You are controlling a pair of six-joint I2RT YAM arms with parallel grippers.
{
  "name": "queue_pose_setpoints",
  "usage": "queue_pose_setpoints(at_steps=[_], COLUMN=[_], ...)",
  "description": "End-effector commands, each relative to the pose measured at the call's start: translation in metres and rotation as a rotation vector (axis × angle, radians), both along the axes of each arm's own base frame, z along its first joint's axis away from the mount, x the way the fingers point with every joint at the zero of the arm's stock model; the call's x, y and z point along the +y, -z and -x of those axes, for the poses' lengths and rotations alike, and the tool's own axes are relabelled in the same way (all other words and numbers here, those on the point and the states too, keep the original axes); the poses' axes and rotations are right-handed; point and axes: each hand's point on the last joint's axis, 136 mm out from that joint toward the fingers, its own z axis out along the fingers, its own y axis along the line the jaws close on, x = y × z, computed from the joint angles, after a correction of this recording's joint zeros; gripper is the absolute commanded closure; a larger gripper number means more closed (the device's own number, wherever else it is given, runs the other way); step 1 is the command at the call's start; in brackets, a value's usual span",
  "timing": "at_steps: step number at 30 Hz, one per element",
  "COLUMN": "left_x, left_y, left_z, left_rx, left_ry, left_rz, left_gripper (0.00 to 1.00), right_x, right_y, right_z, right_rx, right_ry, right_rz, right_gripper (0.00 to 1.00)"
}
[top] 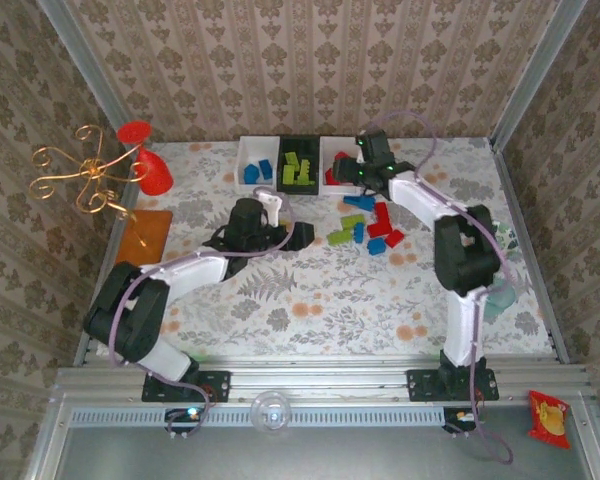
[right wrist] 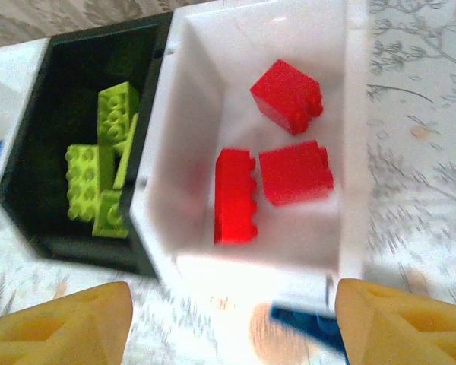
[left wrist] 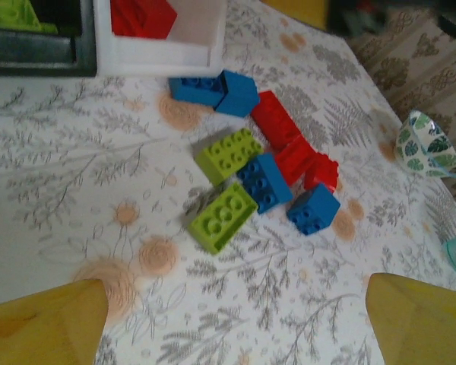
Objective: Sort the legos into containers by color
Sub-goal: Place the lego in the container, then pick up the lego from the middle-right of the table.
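Gaping wide, the left gripper (left wrist: 235, 300) faces loose legos (left wrist: 264, 182) at its 12 o'clock, likely light, stiff, slick, best pinched across flat sides, while the right gripper (right wrist: 234, 304), also wide, hangs over the white bin (right wrist: 355, 152).

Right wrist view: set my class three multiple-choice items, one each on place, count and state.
1. Which bin holds the lime green plastic bricks? A black rectangular plastic bin B white rectangular plastic bin C both
2. How many red plastic bricks lie in the white bin? A one B three C six
3. The right gripper's jaws: A open B shut on a brick C shut, empty
Key: 1 A, green against black walls; 2 B, three on its floor; 3 A, tips wide apart.
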Motion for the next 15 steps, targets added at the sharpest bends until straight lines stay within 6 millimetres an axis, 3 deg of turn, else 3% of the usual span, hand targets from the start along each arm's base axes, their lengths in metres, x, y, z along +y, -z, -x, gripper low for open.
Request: queue_pose_setpoints(at_steps=[1, 5, 8, 11, 15], left_x=[-0.011, -0.018, -0.024, -0.03, -0.036], left_y=[-0.031, -0.035, -0.039, -0.04, -0.04], left_z=[-0.023, -0.036, -0.042, -0.044, -0.043], left_rx=[-0.077, -0.099, -0.123, -0.14, -0.135], left_ry=[-0.028, -0.045, -0.053, -0.046, -0.037], left_rz=[0.069, 0.064, 0.041, 0.019, 0.016], left_gripper=[0.11, 0.12, 0.12, 0.12, 0.12], right_x=[-0.021, -0.066, -0.094, -0.115, -0.118], right_y=[-0.021, 0.005, 0.028, 0.049, 0.068], right_z=[0.033, 0.083, 0.106, 0.115, 0.116], right_rx=[-0.063, 0.022, 0.104, 0.183, 0.265], right_ry=[0.006, 0.105, 0.162, 0.206, 0.216], right_rz=[0.045, 0.179, 0.211, 0.204, 0.189], right_gripper=[0.26, 0.24, 0.24, 0.24, 0.24])
